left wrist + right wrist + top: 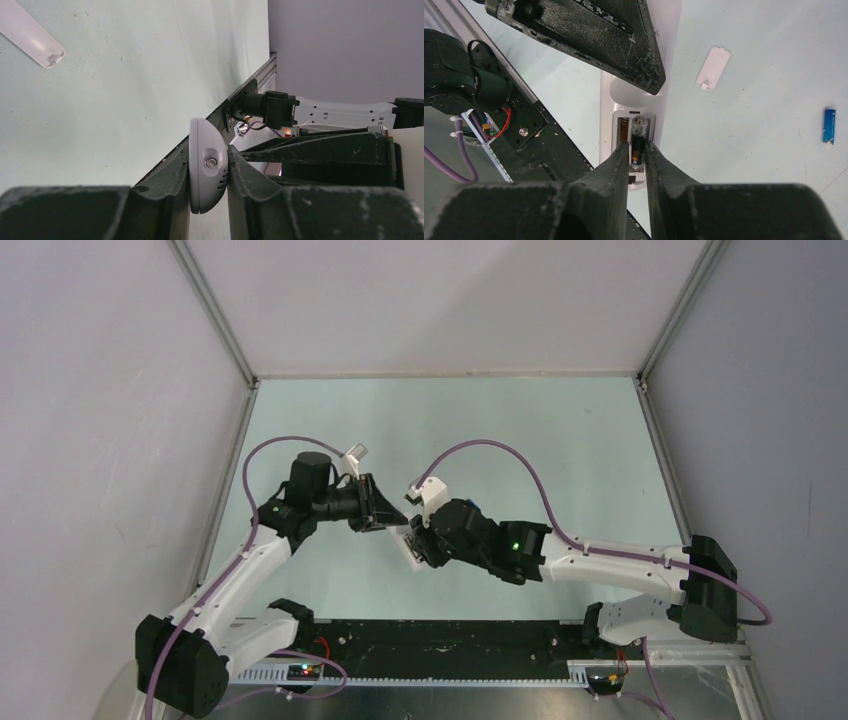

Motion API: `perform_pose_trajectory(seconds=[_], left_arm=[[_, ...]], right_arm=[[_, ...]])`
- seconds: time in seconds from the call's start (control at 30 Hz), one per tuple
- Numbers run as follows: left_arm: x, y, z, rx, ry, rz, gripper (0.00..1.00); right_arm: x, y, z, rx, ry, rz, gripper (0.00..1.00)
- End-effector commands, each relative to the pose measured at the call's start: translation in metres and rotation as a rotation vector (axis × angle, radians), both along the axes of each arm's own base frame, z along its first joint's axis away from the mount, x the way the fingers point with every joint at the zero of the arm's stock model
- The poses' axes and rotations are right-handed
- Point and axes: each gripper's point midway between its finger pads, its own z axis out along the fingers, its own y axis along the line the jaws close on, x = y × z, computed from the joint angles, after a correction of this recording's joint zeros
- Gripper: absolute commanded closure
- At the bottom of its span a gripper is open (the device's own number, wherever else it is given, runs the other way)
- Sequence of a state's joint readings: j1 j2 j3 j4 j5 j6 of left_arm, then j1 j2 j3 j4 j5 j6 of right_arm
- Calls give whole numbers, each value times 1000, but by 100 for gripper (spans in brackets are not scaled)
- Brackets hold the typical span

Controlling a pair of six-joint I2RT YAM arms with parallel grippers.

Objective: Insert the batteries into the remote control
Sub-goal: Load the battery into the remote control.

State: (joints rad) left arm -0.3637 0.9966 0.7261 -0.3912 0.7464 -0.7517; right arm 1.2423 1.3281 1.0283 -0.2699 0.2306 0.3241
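The white remote control (207,172) is clamped edge-on in my left gripper (209,160), which is shut on it above the table. In the right wrist view the remote's (626,95) back faces the camera with its battery compartment (624,131) uncovered. The dark battery (639,137) lies in the right slot, and my right gripper (637,147) has its fingertips pressed close on either side of it. The left slot shows a bare spring. The blue battery (829,126) lies on the table far to the right. From above, both grippers (385,515) (425,540) meet at the remote (411,545).
The white compartment cover (713,67) lies loose on the table beyond the remote, also visible as a pale strip (30,35) in the left wrist view. The black base rail (539,135) runs along the table's near edge. Grey walls enclose the pale green table (500,420).
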Motion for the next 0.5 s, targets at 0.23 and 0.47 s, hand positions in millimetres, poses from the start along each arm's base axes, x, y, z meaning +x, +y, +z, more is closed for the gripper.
perform_pose_trajectory(seconds=[0.23,0.47], left_arm=[[3,-7,24,-42,-70,-36,100],[6,-6,20,-27,-68,-27,100]], right_arm=[[7,-6,15,53,39,-62,71],[5,-23,39,120,57,-124,47]])
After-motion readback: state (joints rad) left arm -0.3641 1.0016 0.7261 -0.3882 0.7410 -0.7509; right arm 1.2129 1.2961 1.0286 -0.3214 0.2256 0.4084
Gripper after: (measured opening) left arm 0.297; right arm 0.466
